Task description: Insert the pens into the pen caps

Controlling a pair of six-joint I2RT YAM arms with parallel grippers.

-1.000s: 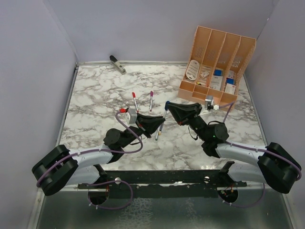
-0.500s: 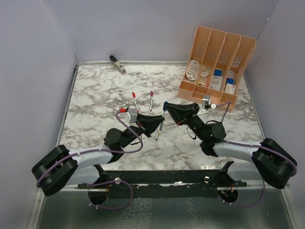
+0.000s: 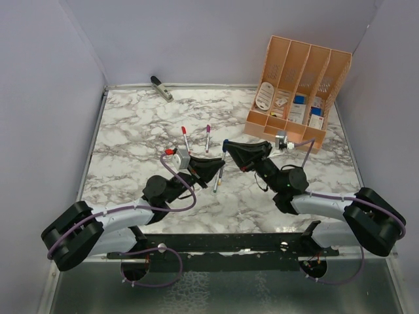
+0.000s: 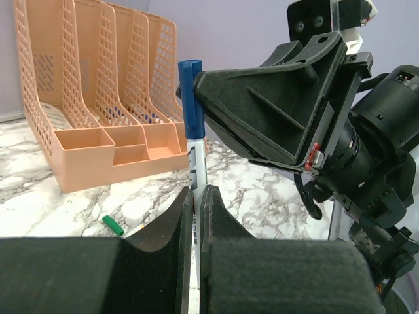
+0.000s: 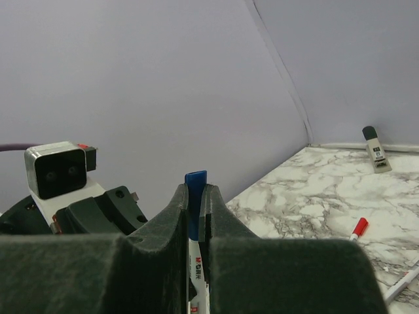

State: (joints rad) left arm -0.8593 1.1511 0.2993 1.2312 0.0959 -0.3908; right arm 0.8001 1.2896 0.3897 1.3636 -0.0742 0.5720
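A white pen [image 4: 197, 167] stands upright between my left gripper's [image 4: 196, 194] jaws, which are shut on its barrel. A blue pen cap [image 4: 192, 98] sits over the pen's top end, and my right gripper [image 5: 195, 191] is shut on that cap [image 5: 195, 196]. In the top view the two grippers meet at mid-table, left [image 3: 213, 171] below right [image 3: 229, 152], with the pen [image 3: 218, 180] slanting between them. Two more pens, one red-capped [image 3: 184, 139] and one magenta-capped [image 3: 207, 136], lie just behind. A loose green cap [image 4: 112, 225] lies on the marble.
A peach desk organiser [image 3: 298, 85] stands at the back right, close behind the right arm. A thick grey black-capped tube [image 3: 161, 87] lies at the back left edge. Purple walls enclose the marble table [image 3: 131, 131] on three sides.
The right gripper has shifted slightly left with the blue cap, closer to the left gripper. The left arm has barely moved.
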